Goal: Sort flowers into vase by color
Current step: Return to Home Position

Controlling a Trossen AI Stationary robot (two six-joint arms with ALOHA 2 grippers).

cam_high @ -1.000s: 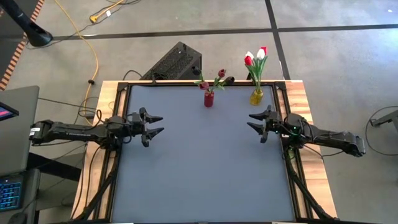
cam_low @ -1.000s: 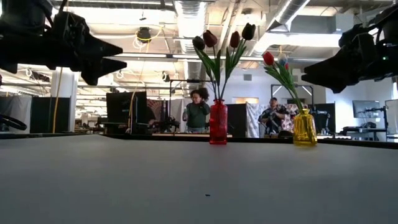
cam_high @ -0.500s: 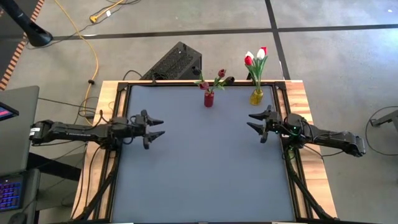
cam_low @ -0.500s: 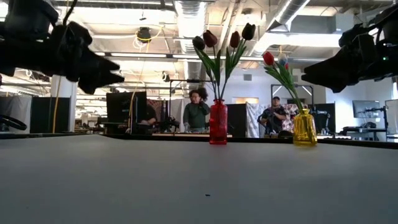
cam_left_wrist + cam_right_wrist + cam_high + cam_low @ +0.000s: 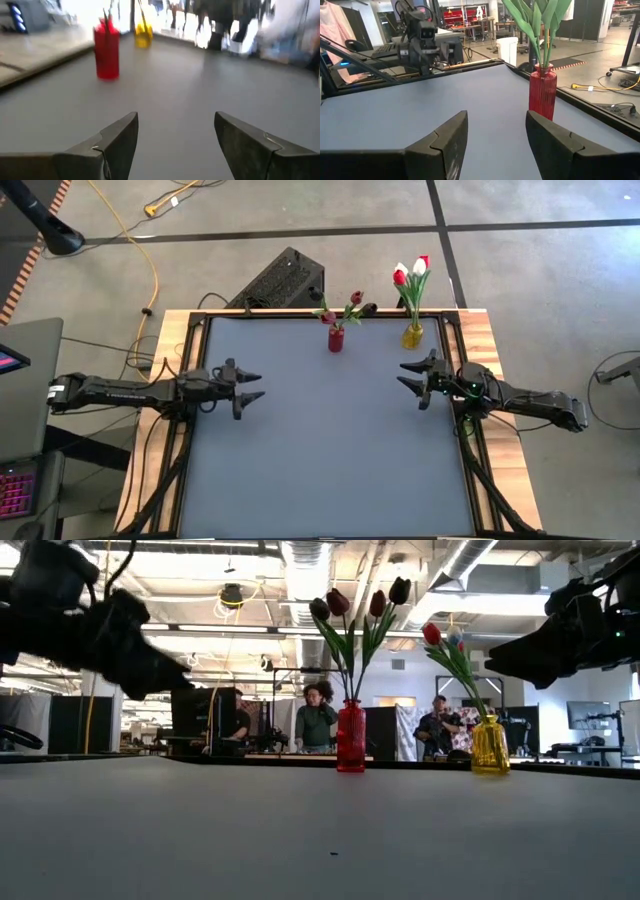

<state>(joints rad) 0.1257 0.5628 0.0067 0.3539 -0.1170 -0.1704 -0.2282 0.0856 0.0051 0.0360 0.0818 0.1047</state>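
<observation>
A red vase (image 5: 335, 338) stands at the table's far edge with several dark maroon tulips (image 5: 360, 600), their stems down in its neck. To its right a yellow vase (image 5: 412, 335) holds red and white tulips (image 5: 410, 272) the same way. My left gripper (image 5: 260, 384) hovers open over the table's left side, tipped a little downward, with nothing between its fingers (image 5: 120, 142). Over the right side my right gripper (image 5: 402, 375) is held level, open and empty, well short of both vases. In the right wrist view the red vase (image 5: 542, 92) shows past the fingers.
The grey mat (image 5: 320, 450) lies bare between the arms, framed by wooden borders (image 5: 490, 340). A black case (image 5: 285, 278) sits on the floor beyond the far edge. People (image 5: 318, 720) are in the room behind the table.
My left gripper has tipped its fingers downward and sunk slightly, staying open over the table's left side.
</observation>
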